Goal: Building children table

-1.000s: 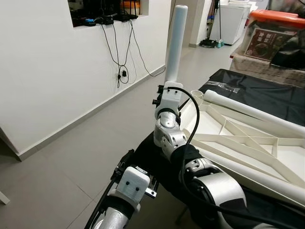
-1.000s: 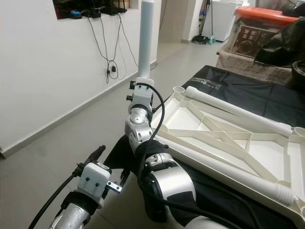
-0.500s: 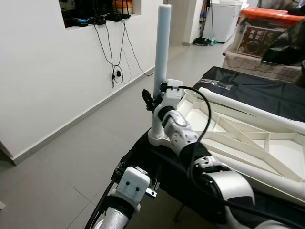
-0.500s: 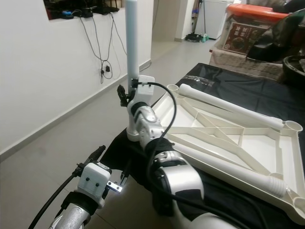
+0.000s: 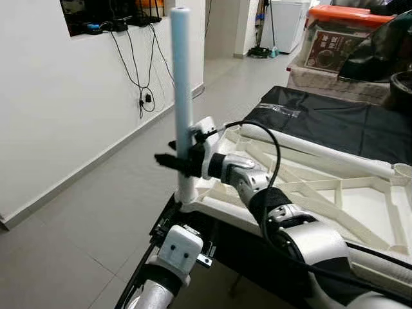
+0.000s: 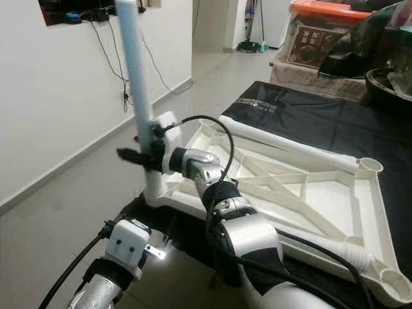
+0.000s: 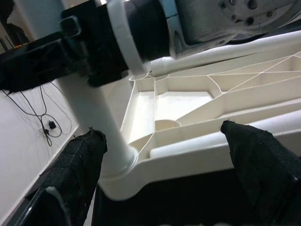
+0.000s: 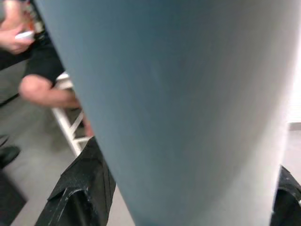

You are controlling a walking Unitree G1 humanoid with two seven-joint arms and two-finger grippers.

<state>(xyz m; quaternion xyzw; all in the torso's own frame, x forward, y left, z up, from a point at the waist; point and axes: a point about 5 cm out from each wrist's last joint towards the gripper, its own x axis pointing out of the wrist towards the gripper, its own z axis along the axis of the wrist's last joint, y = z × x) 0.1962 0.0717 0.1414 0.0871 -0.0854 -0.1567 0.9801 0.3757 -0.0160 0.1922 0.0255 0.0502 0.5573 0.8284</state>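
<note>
The white children's table top [image 5: 335, 193] lies upside down on a black-covered surface. A white table leg [image 5: 182, 96] stands upright, its lower end at the near-left corner socket [image 5: 187, 196]. My right gripper [image 5: 172, 161] is open around this leg from the side, a little above the corner; in the right wrist view the leg [image 8: 178, 103] sits between its fingertips [image 8: 89, 183]. Two more legs lie along the frame, one at the far edge [image 5: 322, 149]. My left gripper [image 7: 164, 160] hangs open just below that corner, fingers [image 7: 80, 160] wide apart.
A white wall with dangling cables [image 5: 138, 71] runs along the left above bare grey floor [image 5: 77, 212]. Boxes with an orange lid [image 5: 347, 26] stand at the back right. A seated person's knee [image 8: 42, 89] appears in the right wrist view.
My right gripper has carried the upright leg to the left, to the table's near-left corner, and is now open around it from the side. The camera has shifted too.
</note>
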